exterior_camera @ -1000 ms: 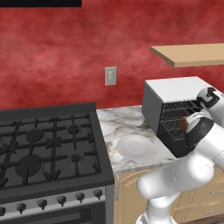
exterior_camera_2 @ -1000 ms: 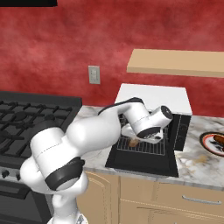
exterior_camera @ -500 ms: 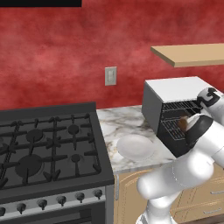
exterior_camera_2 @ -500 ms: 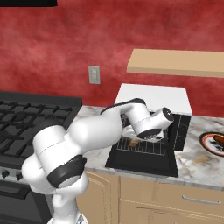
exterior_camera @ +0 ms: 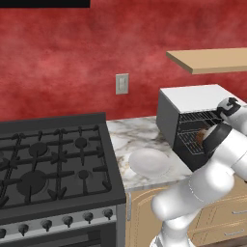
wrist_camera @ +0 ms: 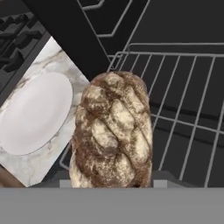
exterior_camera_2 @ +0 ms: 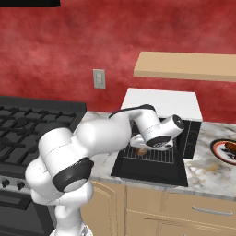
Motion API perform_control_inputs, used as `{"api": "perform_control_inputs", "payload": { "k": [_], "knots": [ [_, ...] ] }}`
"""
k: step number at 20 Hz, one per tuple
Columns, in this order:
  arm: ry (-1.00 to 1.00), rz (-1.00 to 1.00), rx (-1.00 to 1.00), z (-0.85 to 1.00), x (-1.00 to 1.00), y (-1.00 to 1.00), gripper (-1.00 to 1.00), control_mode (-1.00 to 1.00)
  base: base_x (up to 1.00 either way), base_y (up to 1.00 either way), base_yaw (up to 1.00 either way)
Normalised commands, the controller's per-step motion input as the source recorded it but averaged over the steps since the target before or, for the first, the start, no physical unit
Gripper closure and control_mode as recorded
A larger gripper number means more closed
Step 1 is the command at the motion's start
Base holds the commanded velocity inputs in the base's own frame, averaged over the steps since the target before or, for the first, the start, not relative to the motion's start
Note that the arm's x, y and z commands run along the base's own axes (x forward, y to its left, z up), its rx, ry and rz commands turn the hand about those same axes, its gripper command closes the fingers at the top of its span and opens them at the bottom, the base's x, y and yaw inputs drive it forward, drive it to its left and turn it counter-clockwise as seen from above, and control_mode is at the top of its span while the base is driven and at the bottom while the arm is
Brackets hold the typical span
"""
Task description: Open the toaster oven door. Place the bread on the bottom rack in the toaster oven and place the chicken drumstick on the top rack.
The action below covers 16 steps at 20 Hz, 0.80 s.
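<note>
Only the arm has visibly moved since the earlier frames, and only slightly: loaf and open oven sit as they did a second ago.

At centre right of the right base view, the boxy black toaster oven with a flat white top [exterior_camera_2: 162, 98] stands on the marbled white counter [exterior_camera_2: 207, 168], and the wide flat black toaster oven door [exterior_camera_2: 150, 171] lies folded down toward the camera, fully open. The white arm's two-finger gripper [exterior_camera_2: 148, 148] reaches into the oven mouth just above a pulled-out wire rack [exterior_camera_2: 154, 156]. In the hand view, the crusty oval brown bread loaf [wrist_camera: 112, 135] fills the lower centre, lying over the dark wire rack bars; the fingertips themselves are hidden behind it, so I cannot tell whether the jaws are clamped on the loaf or merely apart around it.

In the left base view, the round white plate [exterior_camera: 149, 161] lies bare at the centre of the frame, on the counter between the big black gas stove [exterior_camera: 53, 164] at left and the oven at right. At the right edge of the right base view sits a dark-rimmed plate carrying a brown chicken drumstick [exterior_camera_2: 229, 147], well apart from the oven. A tan wooden shelf [exterior_camera_2: 184, 65] hangs at upper right.
</note>
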Motion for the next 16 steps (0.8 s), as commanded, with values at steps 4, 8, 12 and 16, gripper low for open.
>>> {"api": "perform_control_inputs", "payload": {
  "k": [4,8,12,16],
  "knots": [
    [0.0,0.02,0.0,0.0,0.03,-0.11,1.0,-1.0,0.0,0.0,0.0],
    [0.0,0.0,0.0,-0.06,0.0,-0.11,1.0,-1.0,0.0,0.0,0.0],
    [0.0,0.0,0.0,-0.02,0.01,-0.11,1.0,-1.0,0.0,0.0,0.0],
    [0.0,0.0,0.0,0.0,0.0,-0.09,1.0,-1.0,0.0,0.0,0.0]
  ]
}}
